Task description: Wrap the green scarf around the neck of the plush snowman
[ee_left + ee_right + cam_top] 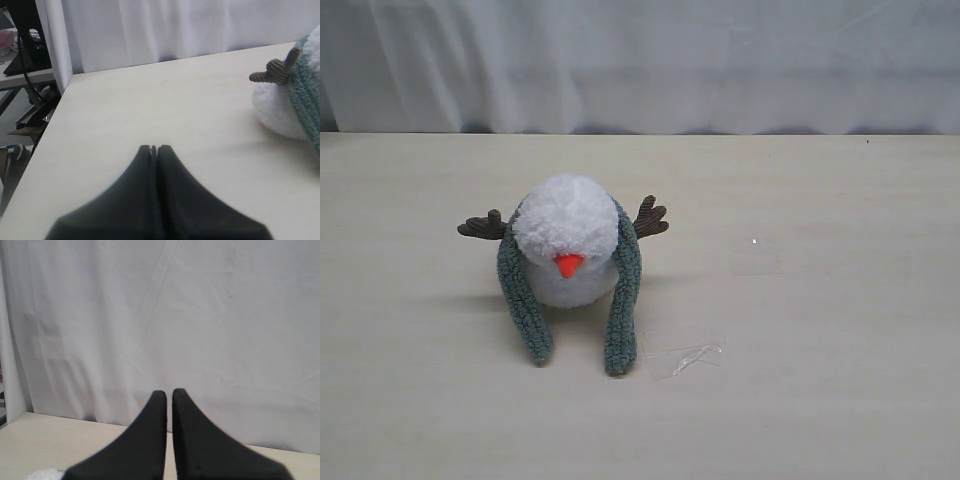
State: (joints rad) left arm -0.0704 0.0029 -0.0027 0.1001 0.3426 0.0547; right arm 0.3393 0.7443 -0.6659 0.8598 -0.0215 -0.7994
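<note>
Scarf point(623, 290), fuzzy grey-green ribbed knit, loops behind the white plush snowman point(565, 225) at the middle of the table point(820, 350), both rounded ends trailing toward the near edge. The orange nose point(568, 264) points near. Left gripper point(154, 148) and right gripper point(169, 392) sit closed, empty.

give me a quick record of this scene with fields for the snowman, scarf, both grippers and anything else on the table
snowman: plush snowman sits on the table, orange nose toward the exterior camera, brown arms out to both sides
scarf: green scarf runs down both sides of the snowman, ends apart in front, not crossed; part behind hidden
left gripper: shut, empty, apart from the snowman
right gripper: shut, empty, facing the white curtain
other: clear plastic scrap by one scarf end
</note>
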